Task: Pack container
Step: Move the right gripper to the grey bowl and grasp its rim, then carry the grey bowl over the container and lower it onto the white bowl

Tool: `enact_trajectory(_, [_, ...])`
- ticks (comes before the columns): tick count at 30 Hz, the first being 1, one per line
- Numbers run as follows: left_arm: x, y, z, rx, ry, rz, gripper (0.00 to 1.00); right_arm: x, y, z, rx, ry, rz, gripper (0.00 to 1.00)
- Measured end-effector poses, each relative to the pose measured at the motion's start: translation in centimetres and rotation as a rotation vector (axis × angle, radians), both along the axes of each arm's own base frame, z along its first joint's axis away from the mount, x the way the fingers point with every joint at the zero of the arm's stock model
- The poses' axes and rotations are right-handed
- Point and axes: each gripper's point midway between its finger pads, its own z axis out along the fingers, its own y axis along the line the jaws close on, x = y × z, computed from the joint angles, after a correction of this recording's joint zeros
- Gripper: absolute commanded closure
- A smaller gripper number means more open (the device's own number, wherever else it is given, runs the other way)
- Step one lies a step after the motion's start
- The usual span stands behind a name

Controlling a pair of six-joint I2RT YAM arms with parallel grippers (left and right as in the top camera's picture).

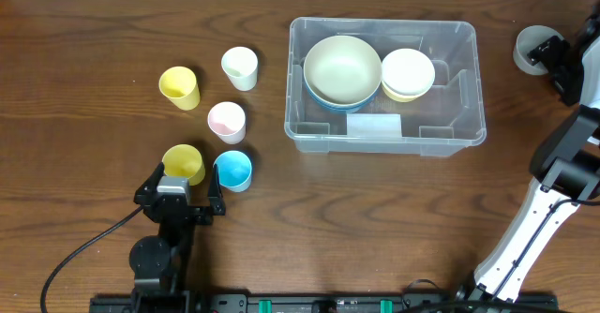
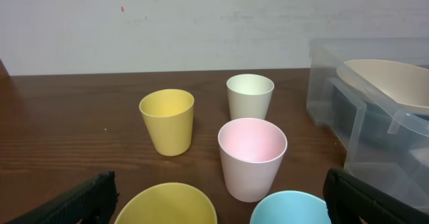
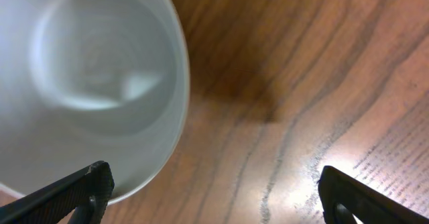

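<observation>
1. Overhead view: the container [image 1: 450, 130], a large clear bin, sits on the wooden desk [image 1: 94, 32] right of centre. A white label [image 1: 375, 126] shows on its near side.
2. Inside it, at the left, a big cream bowl [image 1: 342, 67] nests in a blue bowl [image 1: 336, 105]. Just beside these, a smaller white bowl [image 1: 408, 69] rests in a yellow bowl [image 1: 403, 96].
3. Five upright cups stand to the left of the container, apart from it: a cream cup [image 1: 240, 67], a far yellow cup [image 1: 179, 86], a pink cup [image 1: 226, 120], a near yellow cup [image 1: 184, 163] and a blue cup [image 1: 232, 170].
4. Left tool [image 1: 185, 189]: released, fingers spread wide and gripping nothing. The near yellow cup stands between them, and the blue cup is just beside the right finger. The pink cup stands ahead of it.
5. Right tool [image 1: 561, 65]: beyond the container's far right corner, fingers spread wide and empty. A grey cup [image 1: 534, 49] stands just beside it; whether they touch cannot be told.
</observation>
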Motion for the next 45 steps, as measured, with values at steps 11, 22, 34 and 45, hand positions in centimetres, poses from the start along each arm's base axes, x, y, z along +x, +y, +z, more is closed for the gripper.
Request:
enact_trajectory(11, [0.0, 0.0, 0.0, 0.0, 0.0, 0.0, 0.02, -1.8, -0.2, -0.7, -0.015, 0.083, -0.015, 0.02])
enact_trajectory(22, [0.0, 0.0, 0.0, 0.0, 0.0, 0.0, 0.02, -4.6, -1.2, -3.0, 0.014, 0.187, -0.039, 0.33])
enact_trajectory(34, [0.0, 0.0, 0.0, 0.0, 0.0, 0.0, 0.02, -7.1, -2.0, -3.5, 0.055, 0.253, -0.07, 0.77])
enact_trajectory(45, [0.0, 0.0, 0.0, 0.0, 0.0, 0.0, 0.02, -7.6, -2.1, -0.4, 0.065, 0.26, -0.078, 0.93])
